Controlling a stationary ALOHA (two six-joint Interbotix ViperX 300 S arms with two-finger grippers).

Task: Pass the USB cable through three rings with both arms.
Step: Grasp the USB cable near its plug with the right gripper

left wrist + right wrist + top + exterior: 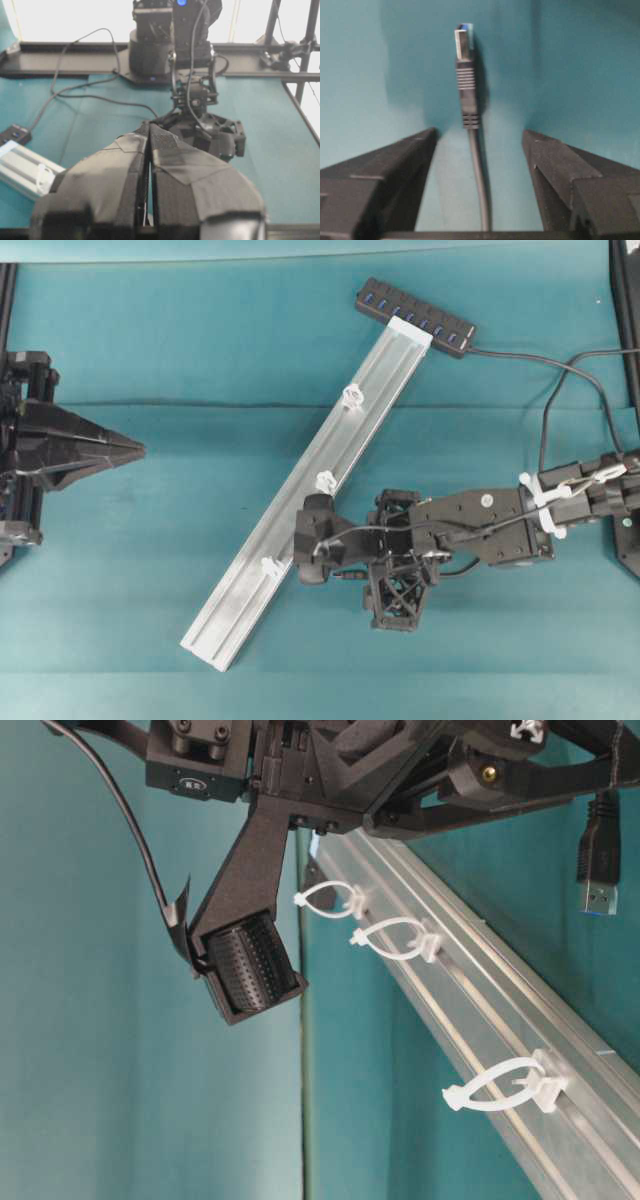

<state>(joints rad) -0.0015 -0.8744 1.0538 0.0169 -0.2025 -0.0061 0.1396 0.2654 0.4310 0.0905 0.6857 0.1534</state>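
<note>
The USB cable [520,356] runs from the black hub [415,315] round to my right arm. Its metal-tipped plug [348,578] lies on the teal table just right of the silver rail [300,510]. My right gripper [392,570] points down over it and is open. In the right wrist view the cable [479,185] and plug [463,55] lie between the spread fingers of the gripper [479,132], touching neither. Three white rings [352,396], [326,481], [269,565] sit along the rail with nothing through them. My left gripper [138,450] is shut and empty, far left of the rail.
The rail lies diagonally from the hub down to the lower left. In the table-level view the rings [395,938] stick out from the rail [480,990] beside one black finger [250,970]. A black frame post [628,300] stands at the right edge.
</note>
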